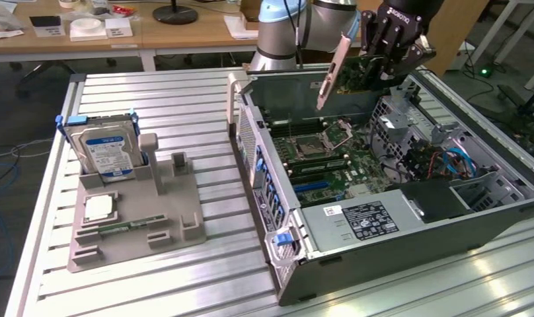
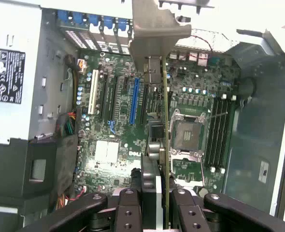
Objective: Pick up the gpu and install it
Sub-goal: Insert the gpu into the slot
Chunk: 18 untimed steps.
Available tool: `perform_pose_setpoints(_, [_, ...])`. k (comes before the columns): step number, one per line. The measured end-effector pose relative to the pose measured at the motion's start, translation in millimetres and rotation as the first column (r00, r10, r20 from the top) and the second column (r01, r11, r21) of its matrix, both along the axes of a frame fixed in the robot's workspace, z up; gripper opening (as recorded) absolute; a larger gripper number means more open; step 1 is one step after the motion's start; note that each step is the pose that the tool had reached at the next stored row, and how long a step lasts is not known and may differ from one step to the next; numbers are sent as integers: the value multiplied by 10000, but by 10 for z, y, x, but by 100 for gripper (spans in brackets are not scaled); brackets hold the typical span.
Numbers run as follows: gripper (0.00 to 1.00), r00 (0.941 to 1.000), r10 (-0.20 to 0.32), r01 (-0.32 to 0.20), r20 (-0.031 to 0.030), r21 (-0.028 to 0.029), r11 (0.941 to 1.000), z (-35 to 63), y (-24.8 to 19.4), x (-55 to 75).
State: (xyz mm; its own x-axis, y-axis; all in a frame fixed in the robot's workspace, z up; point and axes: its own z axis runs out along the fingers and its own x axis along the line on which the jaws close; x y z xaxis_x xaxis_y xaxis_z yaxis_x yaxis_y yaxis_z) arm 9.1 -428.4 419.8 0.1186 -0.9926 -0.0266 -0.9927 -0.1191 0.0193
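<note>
My gripper (image 1: 383, 61) hangs over the far end of the open computer case (image 1: 276, 218) and is shut on the gpu (image 1: 353, 74). The card hangs on edge above the case, green board showing, with its silver end bracket (image 1: 332, 69) pointing down toward the exterior view's left. In the wrist view the gpu (image 2: 164, 140) is seen edge-on between my fingers (image 2: 133, 203), its bracket (image 2: 154, 34) at the far end. It hovers above the motherboard (image 2: 118, 145), beside the long blue slot (image 2: 134, 101) and clear of it.
The case holds a power supply (image 1: 364, 221), an empty processor socket (image 2: 186, 133), memory slots and cables. On the slatted table at the exterior view's left, a grey holder (image 1: 135, 218) carries a hard drive (image 1: 108, 148), a chip (image 1: 100, 208) and a memory stick (image 1: 117, 226).
</note>
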Motion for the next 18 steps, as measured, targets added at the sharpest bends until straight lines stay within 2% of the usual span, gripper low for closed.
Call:
perform_pose_setpoints(13, [28,10000,2,-2,0,0,10000,0,0,0])
perform_pose_setpoints(14, [28,10000,-1,1,5,-5,10000,-1,2,1])
perform_pose_setpoints(16, [28,9998,-168,168,62,-11,9999,-4,4,1])
perform_pose_setpoints(18, [28,9989,-468,468,70,-9,9989,-10,5,1])
